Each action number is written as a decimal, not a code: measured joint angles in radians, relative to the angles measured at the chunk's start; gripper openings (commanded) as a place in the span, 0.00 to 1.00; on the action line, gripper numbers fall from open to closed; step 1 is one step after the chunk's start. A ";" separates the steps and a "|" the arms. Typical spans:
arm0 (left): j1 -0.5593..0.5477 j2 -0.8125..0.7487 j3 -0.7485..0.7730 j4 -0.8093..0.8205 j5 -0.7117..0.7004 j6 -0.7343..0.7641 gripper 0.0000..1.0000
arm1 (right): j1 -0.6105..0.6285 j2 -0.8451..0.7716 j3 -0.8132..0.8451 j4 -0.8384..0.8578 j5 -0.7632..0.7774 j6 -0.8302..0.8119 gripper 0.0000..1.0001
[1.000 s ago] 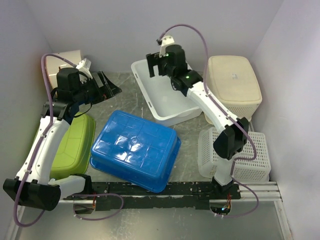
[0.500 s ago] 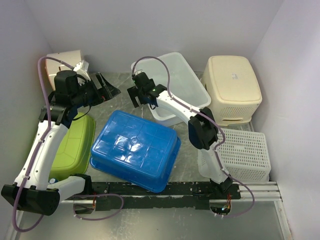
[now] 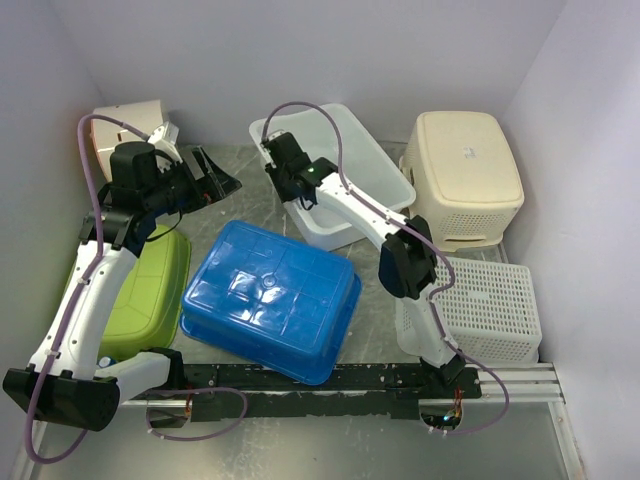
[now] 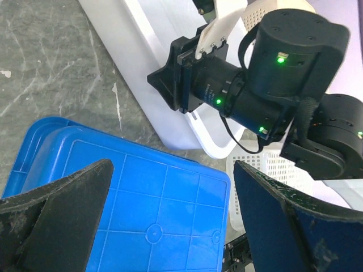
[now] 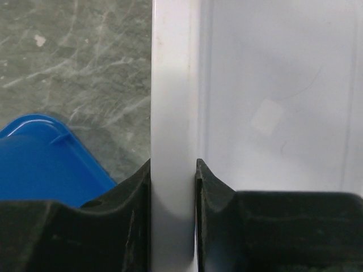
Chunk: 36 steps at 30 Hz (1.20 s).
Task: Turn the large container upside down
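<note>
Item: large white translucent plastic tub (image 3: 365, 150), upright at the rear, just behind an inverted blue plastic crate (image 3: 270, 300).
Right gripper (image 5: 173, 175): clamped across the tub's left rim.
Left gripper (image 4: 172, 170): spread wide, empty.
Handling, as judged: pinch firmly, raise the rim high, roll the tub over away from the crate.

You have the blue rectangular plastic tub (image 3: 270, 300) at the table's (image 3: 250, 195) middle, the green plastic tub (image 3: 150, 285) just to its left and the white lattice plastic basket (image 3: 495, 310) to its right. Behind it lies the white rectangular plastic tub (image 3: 375, 165), with the cream plastic basket (image 3: 465, 170) to that tub's right and a beige plastic bin (image 3: 130, 112) in the far left corner. Your right gripper (image 5: 173, 170) sits astride the white tub's left rim.
</note>
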 measured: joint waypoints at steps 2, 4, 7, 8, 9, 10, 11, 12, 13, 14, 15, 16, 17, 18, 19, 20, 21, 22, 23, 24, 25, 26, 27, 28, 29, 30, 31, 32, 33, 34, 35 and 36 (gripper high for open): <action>0.000 0.000 0.000 0.000 0.000 0.000 0.99 | 0.002 -0.004 0.031 -0.030 -0.017 -0.015 0.00; 0.000 0.000 0.000 0.000 0.000 0.000 0.99 | 0.002 -0.007 0.067 -0.069 -0.050 -0.042 0.00; 0.000 0.000 0.000 0.000 0.000 0.000 0.99 | -0.006 -0.011 0.144 -0.149 -0.119 -0.087 0.00; 0.000 0.000 0.000 -0.001 -0.002 0.001 0.99 | -0.013 -0.015 0.179 -0.180 -0.163 -0.104 0.00; 0.000 0.000 0.000 -0.003 -0.006 0.002 0.99 | -0.021 -0.024 0.203 -0.193 -0.206 -0.117 0.00; 0.000 0.000 0.006 -0.014 -0.015 0.006 0.99 | -0.030 -0.034 0.215 -0.197 -0.246 -0.124 0.00; 0.000 0.000 0.016 -0.029 -0.027 0.015 0.99 | -0.047 -0.058 0.220 -0.195 -0.315 -0.127 0.00; 0.000 0.000 0.029 -0.046 -0.038 0.025 0.99 | -0.064 -0.079 0.220 -0.193 -0.370 -0.127 0.00; -0.001 0.000 0.050 -0.065 -0.051 0.037 0.99 | -0.084 -0.101 0.216 -0.188 -0.431 -0.123 0.00; -0.001 0.000 0.072 -0.076 -0.061 0.050 0.99 | -0.109 -0.130 0.207 -0.179 -0.500 -0.116 0.00; -0.001 -0.001 0.100 -0.087 -0.073 0.063 0.99 | -0.135 -0.162 0.186 -0.173 -0.564 -0.107 0.00; -0.001 -0.005 0.126 -0.089 -0.082 0.074 0.99 | -0.156 -0.187 0.164 -0.161 -0.621 -0.091 0.00; -0.001 -0.012 0.146 -0.085 -0.088 0.084 0.99 | -0.181 -0.212 0.143 -0.145 -0.687 -0.069 0.00; -0.001 -0.026 0.159 -0.079 -0.090 0.089 0.99 | -0.205 -0.230 0.126 -0.130 -0.754 -0.044 0.00; -0.001 -0.043 0.161 -0.070 -0.090 0.091 0.99 | -0.225 -0.242 0.113 -0.113 -0.818 -0.016 0.00; -0.001 -0.058 0.161 -0.065 -0.090 0.091 0.99 | -0.240 -0.249 0.099 -0.087 -0.880 0.014 0.00; -0.001 -0.074 0.161 -0.060 -0.089 0.091 0.99 | -0.254 -0.252 0.080 -0.049 -0.940 0.045 0.00; -0.001 -0.087 0.160 -0.053 -0.089 0.090 0.99 | -0.267 -0.253 0.056 -0.001 -0.996 0.082 0.00; -0.001 -0.098 0.159 -0.046 -0.088 0.090 0.99 | -0.277 -0.253 0.024 0.058 -1.051 0.123 0.00; -0.001 -0.104 0.158 -0.042 -0.087 0.089 0.99 | -0.288 -0.254 -0.011 0.124 -1.100 0.167 0.00; -0.001 -0.107 0.157 -0.037 -0.087 0.087 0.99 | -0.304 -0.255 -0.062 0.217 -1.161 0.239 0.00; -0.001 -0.107 0.156 -0.035 -0.086 0.087 0.99 | -0.320 -0.255 -0.109 0.311 -1.212 0.314 0.00; -0.001 -0.106 0.151 -0.031 -0.085 0.086 0.99 | -0.344 -0.253 -0.173 0.445 -1.266 0.421 0.00; -0.001 -0.105 0.146 -0.029 -0.085 0.084 0.99 | -0.363 -0.247 -0.214 0.539 -1.302 0.506 0.00; -0.001 -0.103 0.140 -0.028 -0.084 0.083 0.99 | -0.380 -0.238 -0.244 0.629 -1.337 0.591 0.00; -0.001 -0.103 0.133 -0.027 -0.081 0.082 0.99 | -0.399 -0.220 -0.269 0.749 -1.376 0.695 0.00; -0.001 -0.101 0.125 -0.026 -0.079 0.082 0.99 | -0.413 -0.203 -0.285 0.865 -1.407 0.801 0.00; -0.001 -0.101 0.119 -0.026 -0.077 0.082 0.99 | -0.423 -0.187 -0.294 0.955 -1.427 0.887 0.00; -0.001 -0.100 0.113 -0.026 -0.074 0.082 0.99 | -0.436 -0.160 -0.305 1.084 -1.452 1.010 0.00; -0.001 -0.098 0.111 -0.025 -0.072 0.081 0.99 | -0.443 -0.138 -0.307 1.173 -1.468 1.098 0.00; -0.001 -0.097 0.108 -0.026 -0.070 0.081 0.99 | -0.447 -0.112 -0.307 1.272 -1.483 1.198 0.00; -0.001 -0.095 0.108 -0.026 -0.069 0.081 0.99 | -0.448 -0.090 -0.307 1.356 -1.494 1.288 0.00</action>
